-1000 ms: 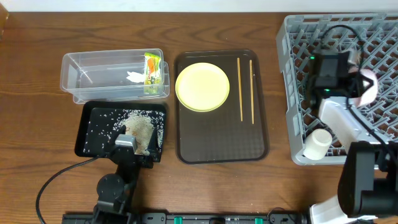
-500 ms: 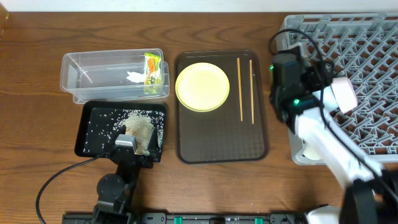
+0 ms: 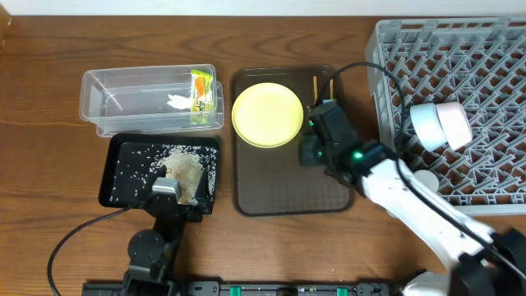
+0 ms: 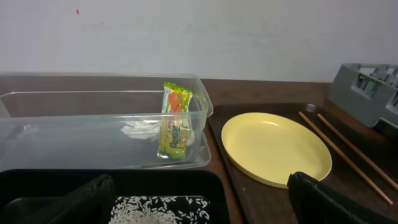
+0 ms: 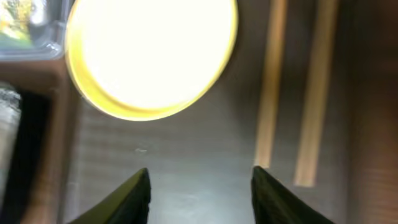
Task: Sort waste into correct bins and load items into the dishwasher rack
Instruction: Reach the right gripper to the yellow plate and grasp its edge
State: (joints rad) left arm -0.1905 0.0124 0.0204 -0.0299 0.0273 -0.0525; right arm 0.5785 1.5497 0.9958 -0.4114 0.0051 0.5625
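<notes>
Wooden bench [image 3: 49, 164] carries it all; I place things from the dark serving tray [image 3: 279, 193]. My right tool [image 5: 202, 186] hovers over that tray, jaws part-open and empty, with the yellow plate [image 3: 268, 115] toward the tray's left and two chopsticks [image 5: 272, 93] along its right. My left tool [image 4: 205, 199] sits left of the tray, wide and empty. Loading the rack [image 3: 493, 49], right of the tray, seems the step in hand; next I should lower onto a chopstick or the plate's rim and close.

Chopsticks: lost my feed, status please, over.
Left tool open, over black tray. Right tool open, empty, above brown tray near chopsticks. Chopsticks flat, untouched. Plate alongside, clear of them.
</notes>
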